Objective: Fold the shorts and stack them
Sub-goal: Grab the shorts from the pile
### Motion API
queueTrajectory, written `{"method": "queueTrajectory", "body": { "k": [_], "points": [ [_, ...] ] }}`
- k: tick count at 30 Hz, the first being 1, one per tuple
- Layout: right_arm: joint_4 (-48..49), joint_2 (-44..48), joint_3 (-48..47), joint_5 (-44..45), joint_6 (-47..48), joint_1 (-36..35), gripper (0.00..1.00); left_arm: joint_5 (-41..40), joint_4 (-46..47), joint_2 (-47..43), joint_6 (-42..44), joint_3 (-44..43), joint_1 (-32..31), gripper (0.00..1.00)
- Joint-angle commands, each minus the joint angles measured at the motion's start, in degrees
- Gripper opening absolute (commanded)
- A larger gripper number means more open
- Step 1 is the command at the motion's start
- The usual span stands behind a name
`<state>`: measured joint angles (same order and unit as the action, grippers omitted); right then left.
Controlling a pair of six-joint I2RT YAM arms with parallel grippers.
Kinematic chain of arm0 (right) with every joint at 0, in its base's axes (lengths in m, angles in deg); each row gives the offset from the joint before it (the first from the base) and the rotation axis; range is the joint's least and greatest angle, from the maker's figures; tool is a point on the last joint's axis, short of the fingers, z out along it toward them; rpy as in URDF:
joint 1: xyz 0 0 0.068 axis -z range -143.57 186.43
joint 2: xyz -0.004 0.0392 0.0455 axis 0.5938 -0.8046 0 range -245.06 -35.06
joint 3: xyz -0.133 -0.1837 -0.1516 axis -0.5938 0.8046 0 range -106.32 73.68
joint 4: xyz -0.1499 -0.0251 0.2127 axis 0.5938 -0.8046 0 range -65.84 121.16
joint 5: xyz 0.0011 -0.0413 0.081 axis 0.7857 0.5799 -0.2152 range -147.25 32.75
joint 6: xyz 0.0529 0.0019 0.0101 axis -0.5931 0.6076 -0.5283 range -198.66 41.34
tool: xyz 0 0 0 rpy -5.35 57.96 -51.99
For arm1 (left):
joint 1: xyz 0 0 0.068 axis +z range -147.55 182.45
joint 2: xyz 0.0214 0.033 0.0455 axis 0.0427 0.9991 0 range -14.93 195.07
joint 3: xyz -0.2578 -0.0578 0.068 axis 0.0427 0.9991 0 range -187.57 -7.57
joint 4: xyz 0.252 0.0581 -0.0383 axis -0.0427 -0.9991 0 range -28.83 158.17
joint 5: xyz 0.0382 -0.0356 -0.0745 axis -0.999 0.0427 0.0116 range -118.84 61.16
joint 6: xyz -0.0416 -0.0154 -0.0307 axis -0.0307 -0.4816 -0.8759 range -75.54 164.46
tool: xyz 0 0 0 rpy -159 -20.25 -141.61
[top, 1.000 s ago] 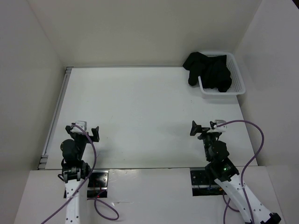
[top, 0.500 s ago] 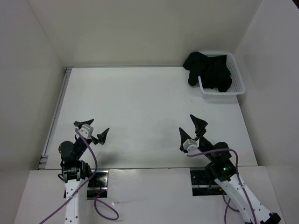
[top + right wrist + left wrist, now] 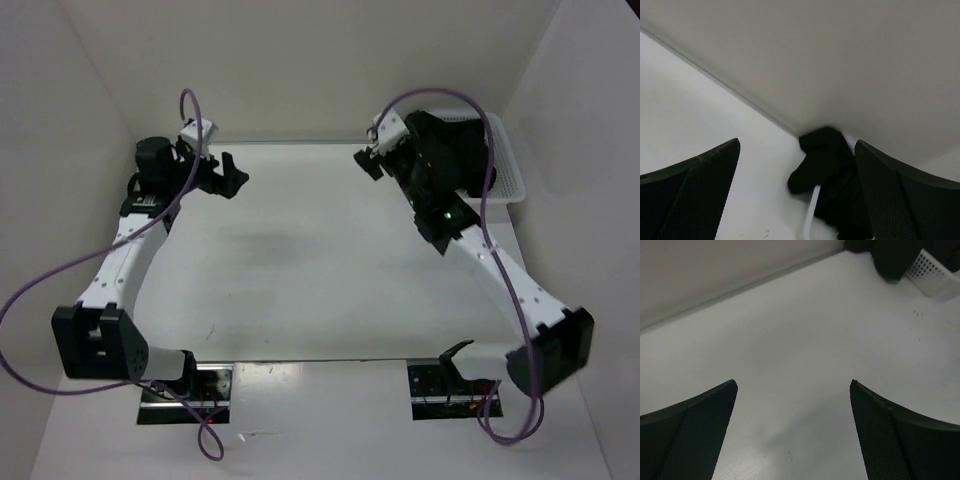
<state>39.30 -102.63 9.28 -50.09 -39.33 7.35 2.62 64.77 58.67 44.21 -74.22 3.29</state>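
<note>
Our left jaws and right jaws gape wide, gripping nothing, above the table point(image 3: 300, 260); shorts point(image 3: 822, 160) slump over the basket point(image 3: 513, 172) rim, far-right corner.

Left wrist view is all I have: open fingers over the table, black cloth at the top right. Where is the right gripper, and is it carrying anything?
Observer: The right gripper is at the far side of the table, just left of the basket, open and empty.
Operator: Is anything laid out on the table yet?
Observer: No. The shorts lie bunched in the basket, one part hanging over the rim nearest that gripper.
Operator: And my own arm?
Observer: The left gripper is near the far left corner, well apart from the shorts.
</note>
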Motion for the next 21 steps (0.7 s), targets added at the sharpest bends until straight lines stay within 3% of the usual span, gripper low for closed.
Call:
{"method": "queueTrajectory", "body": {
  "k": [1, 5, 9, 13, 21],
  "points": [
    [-13.7, -11.0, -10.5, 11.5, -23.9, 6.2, 1.00, -6.9, -9.6, 7.7, 0.3, -4.4, -4.3, 1.00],
    [-20.0, -24.8, -21.1, 8.9, -49.9, 18.9, 0.94, -8.6, -9.7, 11.4, 0.3, -6.5, -9.4, 1.00],
    [-22.8, -33.3, -28.6, 11.7, -63.3, 26.3, 0.81, -8.1, -7.3, 13.7, 0.3, -5.9, -10.6, 1.00],
    [-21.6, -40.3, -33.1, 23.2, -64.8, 28.4, 0.77, -8.1, -7.3, 16.0, 0.3, -5.9, -10.6, 1.00],
    [-19.6, -51.2, -38.5, 28.8, -63.9, 31.0, 0.76, -8.1, -8.0, 20.3, 0.3, -5.9, -10.6, 1.00]
  ]
}}
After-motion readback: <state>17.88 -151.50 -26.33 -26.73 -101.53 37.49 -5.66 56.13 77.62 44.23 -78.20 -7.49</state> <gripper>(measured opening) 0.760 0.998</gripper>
